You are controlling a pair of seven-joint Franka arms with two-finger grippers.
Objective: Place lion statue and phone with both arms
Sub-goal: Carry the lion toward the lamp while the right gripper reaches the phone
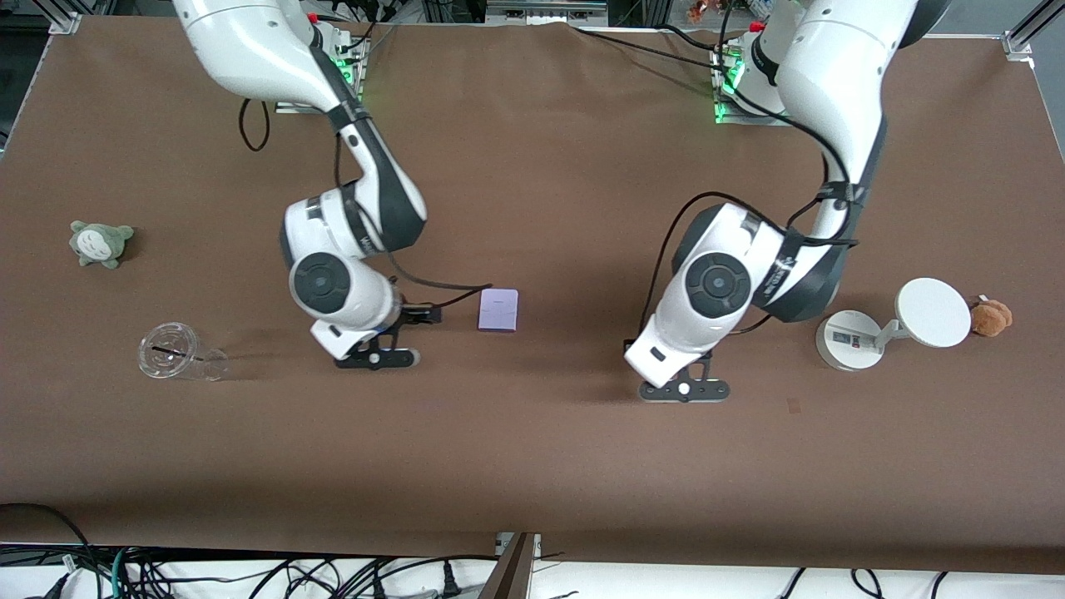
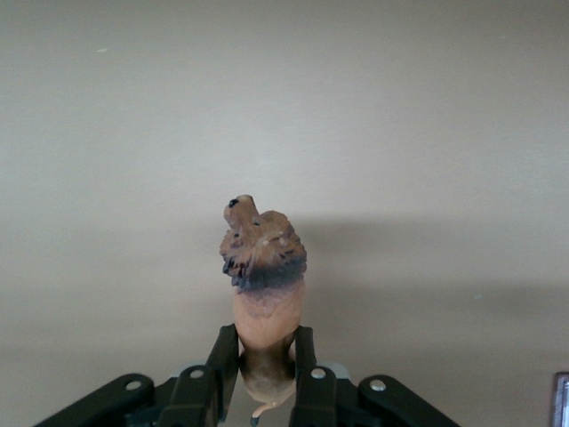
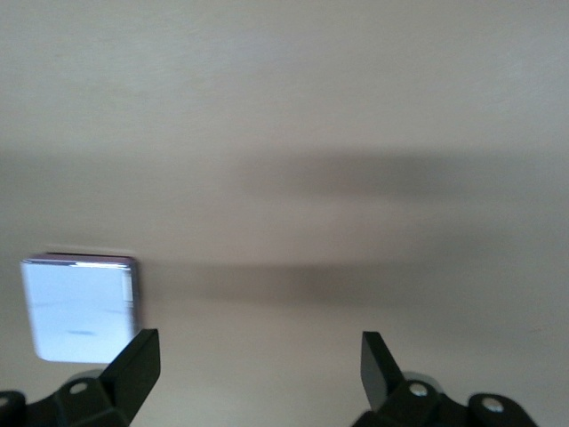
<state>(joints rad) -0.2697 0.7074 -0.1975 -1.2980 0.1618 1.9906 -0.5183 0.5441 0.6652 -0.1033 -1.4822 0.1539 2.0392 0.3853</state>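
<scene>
My left gripper (image 2: 267, 358) is shut on the lion statue (image 2: 264, 276), a small brown figurine. Its dark-maned head points away from the fingers (image 2: 224, 360) and its thin tail hangs between them. In the front view the left gripper (image 1: 684, 389) is raised over the brown table, between the phone and the white device, and it hides the statue. The phone (image 1: 498, 310), a pale lavender slab, lies flat near the table's middle. My right gripper (image 1: 376, 358) is open and empty, just beside the phone toward the right arm's end. The right wrist view shows the phone (image 3: 80, 307) outside one fingertip (image 3: 135, 360).
A white round-based device with a disc (image 1: 894, 324) stands toward the left arm's end, with a brown plush toy (image 1: 992, 317) beside it. A clear plastic cup (image 1: 175, 353) stands upright toward the right arm's end. A grey plush (image 1: 101, 243) sits farther back from the cup.
</scene>
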